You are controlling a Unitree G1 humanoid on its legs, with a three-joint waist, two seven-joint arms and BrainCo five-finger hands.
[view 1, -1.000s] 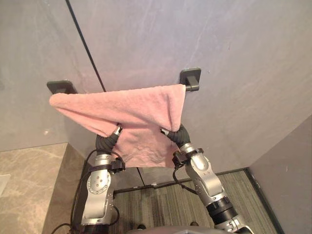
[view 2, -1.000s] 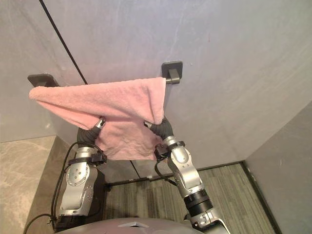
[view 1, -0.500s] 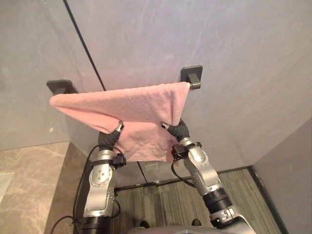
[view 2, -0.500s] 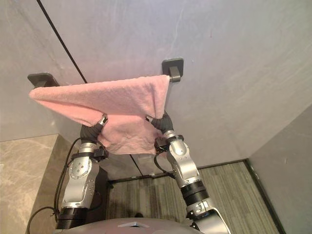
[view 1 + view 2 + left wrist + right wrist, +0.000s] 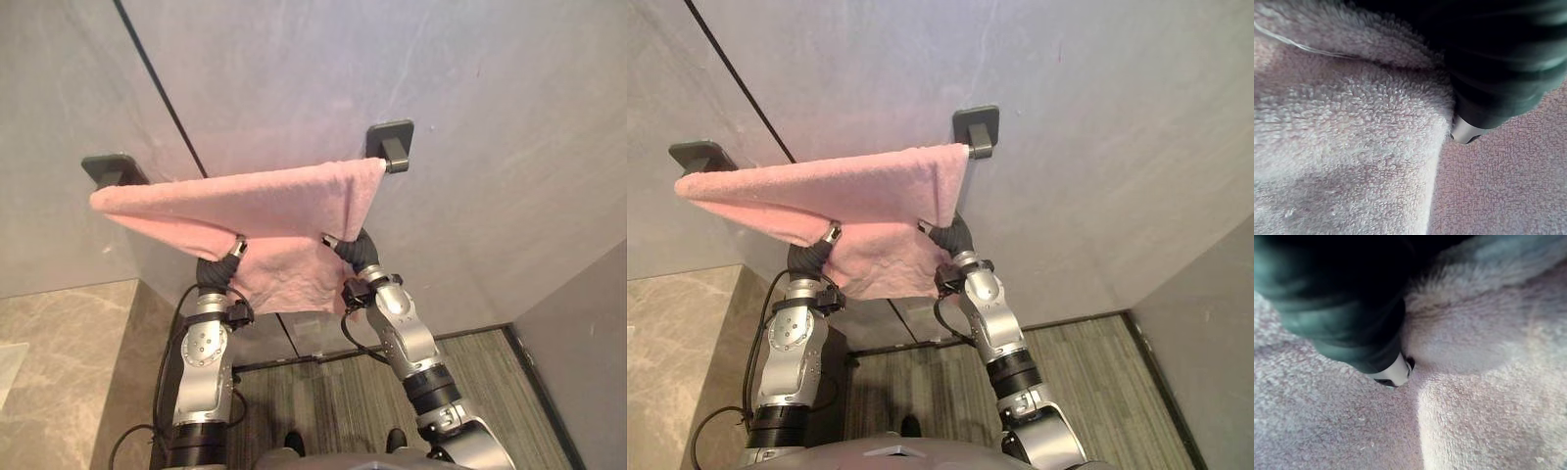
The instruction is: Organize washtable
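A pink towel (image 5: 255,211) is stretched against the grey wall. Its top edge runs from the left dark bracket (image 5: 108,168) to the right dark bracket (image 5: 390,142). Both arms reach up under it from below. My left hand (image 5: 221,272) goes into the towel's lower left fold, with its dark ribbed cover (image 5: 1498,63) against the terry cloth (image 5: 1352,147). On the other side my right hand (image 5: 358,253) is tucked under the right fold, its cover (image 5: 1342,298) pressed into the cloth (image 5: 1474,406). The towel hides the front part of both hands.
A dark vertical seam (image 5: 157,88) runs down the grey wall behind the towel. A beige marble counter (image 5: 59,352) lies at the lower left. Striped floor covering (image 5: 333,401) shows below, and a grey side wall (image 5: 588,323) closes the right.
Both arms have moved a little, with the hands no higher than before. The view itself has shifted a little.
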